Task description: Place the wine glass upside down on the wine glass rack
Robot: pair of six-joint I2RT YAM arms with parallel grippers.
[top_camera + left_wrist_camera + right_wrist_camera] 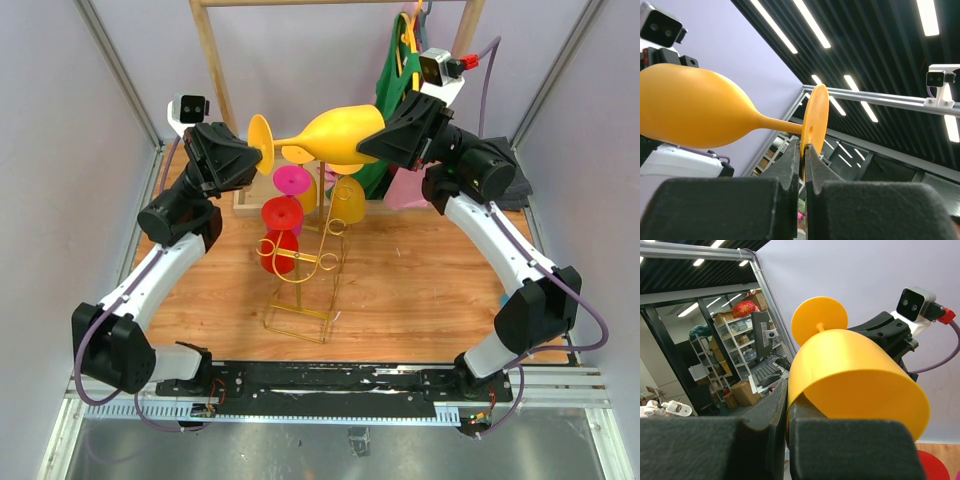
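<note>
The top external view looks steeply down from above and behind the arm bases, taking in the whole counter [420, 290]. The left wrist view sits close behind the left end effector [803, 146], angled up at the ceiling lights [812, 31]. The right wrist view, equally close behind the right end effector [787, 399], faces left. All three share the wine glass [338, 135].

Place: robotics lab, test cell.
Enclosure: aluminium frame [120, 75], lilac wall panels [60, 150], wooden counter [420, 280].
Ceiling: black slats [880, 45], long strip lights [813, 22], camera [938, 80] on a rail [865, 96].
Background: storage shelves [737, 340] with cardboard boxes [742, 392], monitor [760, 327], keyboard [765, 372].
Rig: two robot arms [490, 240] bolted at the counter edge.
</note>
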